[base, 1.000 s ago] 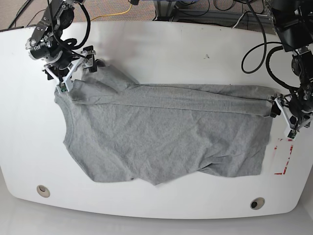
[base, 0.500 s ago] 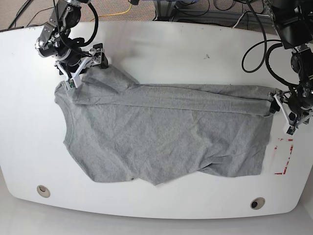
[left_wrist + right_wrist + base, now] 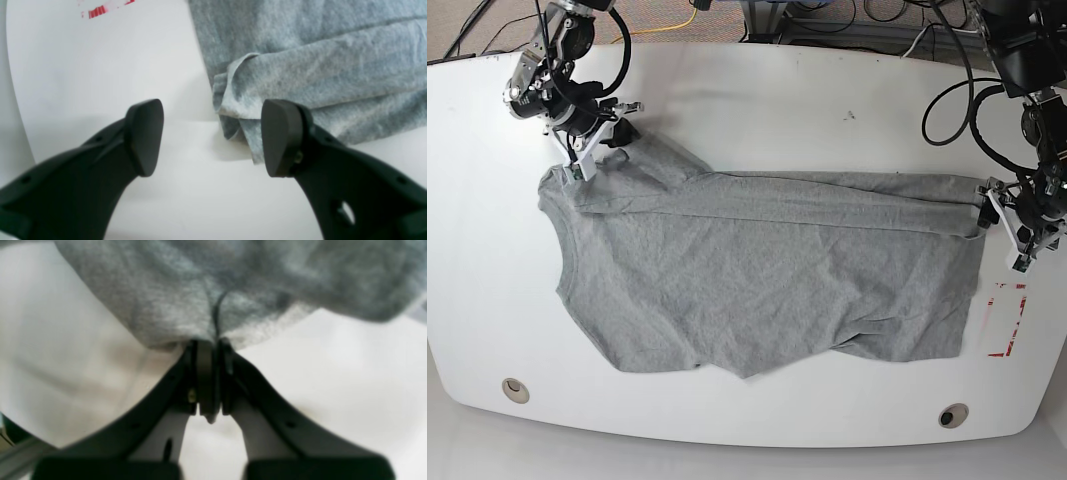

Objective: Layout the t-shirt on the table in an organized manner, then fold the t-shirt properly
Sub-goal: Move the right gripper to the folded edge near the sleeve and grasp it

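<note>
The heather-grey t-shirt (image 3: 767, 270) lies spread on the white table (image 3: 827, 110), with its top edge folded over into a long band; no lettering shows. My right gripper (image 3: 587, 160) at the far left is shut on the sleeve edge, and the right wrist view shows the jaws (image 3: 210, 346) pinching grey cloth (image 3: 186, 290). My left gripper (image 3: 1002, 225) is at the shirt's right end. In the left wrist view it (image 3: 211, 135) is open, and the folded hem corner (image 3: 233, 103) lies just ahead of the fingers, untouched.
A red tape rectangle (image 3: 1005, 320) marks the table just below my left gripper, and also shows in the left wrist view (image 3: 100, 10). Two grommet holes (image 3: 515, 389) (image 3: 953, 414) sit near the front edge. Cables hang behind the table's far edge.
My right gripper went from open over the sleeve to shut on it, shifting slightly up and to the right. My left gripper stayed open, edging slightly up.
</note>
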`<control>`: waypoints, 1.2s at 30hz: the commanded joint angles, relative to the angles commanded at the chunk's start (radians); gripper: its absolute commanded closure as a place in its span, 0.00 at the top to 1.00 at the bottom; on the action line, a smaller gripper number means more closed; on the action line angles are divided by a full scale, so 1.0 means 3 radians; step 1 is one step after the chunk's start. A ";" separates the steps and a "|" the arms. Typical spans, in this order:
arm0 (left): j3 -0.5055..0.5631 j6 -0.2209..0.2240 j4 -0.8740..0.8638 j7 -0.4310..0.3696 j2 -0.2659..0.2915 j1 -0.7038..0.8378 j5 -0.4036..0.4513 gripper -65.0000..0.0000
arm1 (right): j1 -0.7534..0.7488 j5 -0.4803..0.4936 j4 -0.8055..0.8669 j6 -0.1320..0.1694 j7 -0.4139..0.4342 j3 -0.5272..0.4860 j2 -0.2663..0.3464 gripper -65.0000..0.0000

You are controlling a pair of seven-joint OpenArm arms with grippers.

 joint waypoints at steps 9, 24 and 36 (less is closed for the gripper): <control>0.0000 0.0000 -0.0010 0.0000 0.0000 0.0000 0.0000 0.67 | 0.0414 0.0363 0.0425 0.0000 -0.0440 0.0000 -0.0072 0.00; 0.0005 0.0000 0.0005 0.0005 0.0000 0.0174 0.0005 0.66 | 0.1529 0.0445 -0.0435 0.0000 -0.0435 0.0000 0.0005 0.00; 0.0000 0.0000 0.0005 0.0010 0.0000 0.0225 0.0005 0.66 | 0.2061 0.0440 -0.1335 0.0000 0.0092 -0.0542 0.0261 0.04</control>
